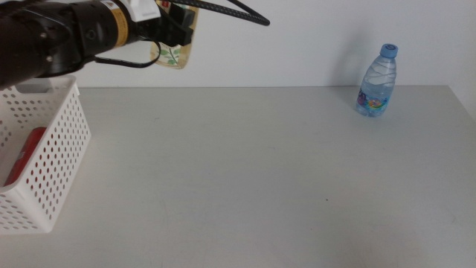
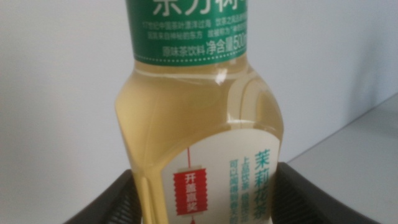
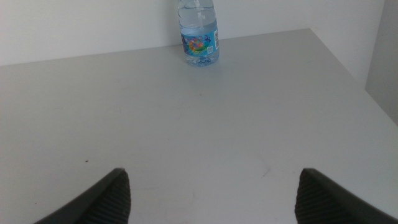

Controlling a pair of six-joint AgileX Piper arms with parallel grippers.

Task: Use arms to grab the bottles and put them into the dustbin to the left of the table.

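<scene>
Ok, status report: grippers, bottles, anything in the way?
Left gripper shut on tea bottle, raised near basket. Right gripper open, waiting. Water bottle upright on table. No obstruction.

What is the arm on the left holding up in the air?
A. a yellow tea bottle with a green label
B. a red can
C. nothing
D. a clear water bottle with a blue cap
A: the left gripper is clamped on the yellow tea bottle, raised above the table.

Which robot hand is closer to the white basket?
Left. The left gripper holds the tea bottle high beside the basket; the right gripper waits across the table, facing the water bottle.
</scene>
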